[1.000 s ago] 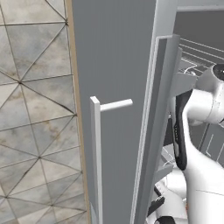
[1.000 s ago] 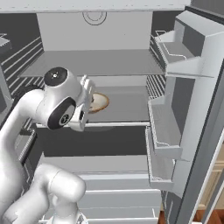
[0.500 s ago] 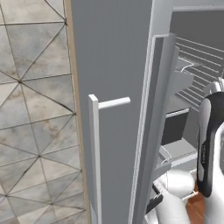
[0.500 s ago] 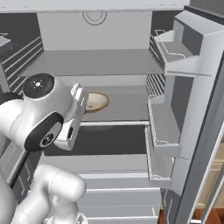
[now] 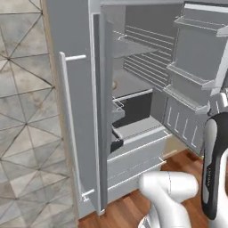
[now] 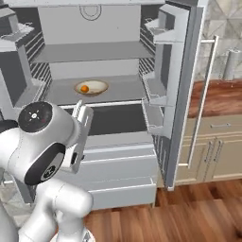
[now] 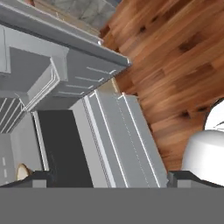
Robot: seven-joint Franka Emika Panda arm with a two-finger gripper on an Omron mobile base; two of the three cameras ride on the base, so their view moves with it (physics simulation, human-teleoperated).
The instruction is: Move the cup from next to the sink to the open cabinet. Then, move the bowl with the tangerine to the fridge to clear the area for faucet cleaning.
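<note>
Wooden flooring runs beneath the open fridge (image 6: 118, 156), both doors swung wide. From the right base camera, left to right: the gripper (image 6: 81, 124), fingers spread and gripping nothing, sits just in front of the shelves; further in, the bowl (image 6: 91, 87) (tangerine (image 6: 84, 88) inside) rests on the middle shelf.

Bowl (image 7: 22, 171) mostly cut off in hand view, fridge (image 6: 118, 90) top cropped
</note>
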